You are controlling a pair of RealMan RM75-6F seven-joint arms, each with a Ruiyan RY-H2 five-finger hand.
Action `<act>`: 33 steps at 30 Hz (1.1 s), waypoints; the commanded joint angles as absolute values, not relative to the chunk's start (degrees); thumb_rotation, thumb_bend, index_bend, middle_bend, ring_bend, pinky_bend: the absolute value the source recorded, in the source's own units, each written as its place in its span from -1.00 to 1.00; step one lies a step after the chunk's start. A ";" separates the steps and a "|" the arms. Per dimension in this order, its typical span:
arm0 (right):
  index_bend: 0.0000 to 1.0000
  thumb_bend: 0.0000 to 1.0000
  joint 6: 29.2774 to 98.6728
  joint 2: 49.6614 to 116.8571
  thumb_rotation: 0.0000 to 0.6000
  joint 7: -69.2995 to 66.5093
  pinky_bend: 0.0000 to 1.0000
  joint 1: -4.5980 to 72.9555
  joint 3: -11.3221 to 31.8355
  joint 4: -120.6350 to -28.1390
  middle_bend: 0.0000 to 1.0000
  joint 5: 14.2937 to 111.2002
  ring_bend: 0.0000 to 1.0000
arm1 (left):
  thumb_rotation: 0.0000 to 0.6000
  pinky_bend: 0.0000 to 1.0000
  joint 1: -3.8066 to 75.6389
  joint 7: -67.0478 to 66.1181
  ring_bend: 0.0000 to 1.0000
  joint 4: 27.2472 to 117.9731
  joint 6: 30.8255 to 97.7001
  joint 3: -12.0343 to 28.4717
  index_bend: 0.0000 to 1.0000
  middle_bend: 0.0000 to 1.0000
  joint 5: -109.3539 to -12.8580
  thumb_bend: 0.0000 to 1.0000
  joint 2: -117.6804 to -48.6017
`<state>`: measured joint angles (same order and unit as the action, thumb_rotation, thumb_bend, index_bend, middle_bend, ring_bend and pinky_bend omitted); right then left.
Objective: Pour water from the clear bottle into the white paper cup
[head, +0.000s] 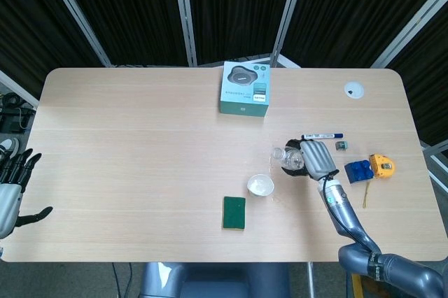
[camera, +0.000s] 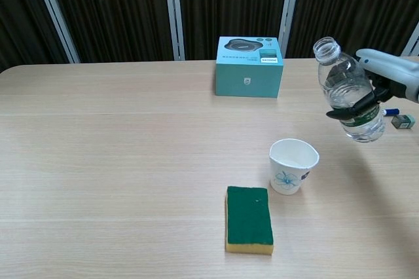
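The clear bottle (camera: 347, 92) hangs in the air, uncapped and tilted with its mouth toward the upper left; a little water sits in its lower half. My right hand (camera: 386, 82) grips it around the middle. In the head view the bottle (head: 289, 157) and right hand (head: 316, 159) are just right of the white paper cup (head: 260, 185). The cup (camera: 293, 165) stands upright on the table, below and left of the bottle's mouth, and looks empty. My left hand (head: 14, 186) hovers open off the table's left edge, fingers spread.
A green and yellow sponge (camera: 249, 219) lies just in front of the cup. A teal box (camera: 249, 66) stands behind it. Right of my right hand lie a marker (head: 323, 135), a blue block (head: 358, 171), a yellow tape measure (head: 381, 166) and a white disc (head: 354, 89).
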<state>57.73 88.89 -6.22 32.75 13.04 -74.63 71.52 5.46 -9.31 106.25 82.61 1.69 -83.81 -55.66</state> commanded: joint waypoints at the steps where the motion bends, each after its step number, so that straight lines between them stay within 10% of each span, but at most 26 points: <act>1: 0.09 -0.34 54.80 90.56 1.00 -16.59 -0.09 33.36 14.18 -70.75 0.24 72.07 -0.01 | 1.00 -1.00 5.65 -9.48 -1.00 106.11 82.25 1.81 -1.00 -1.00 -83.34 -1.00 -55.80; 33: 0.06 -0.35 60.87 109.66 1.00 -50.18 -0.14 34.27 15.03 -39.48 0.22 77.21 -0.08 | 1.00 -1.00 6.57 -11.17 -1.00 105.82 80.61 2.07 -1.00 -1.00 -80.95 -1.00 -56.57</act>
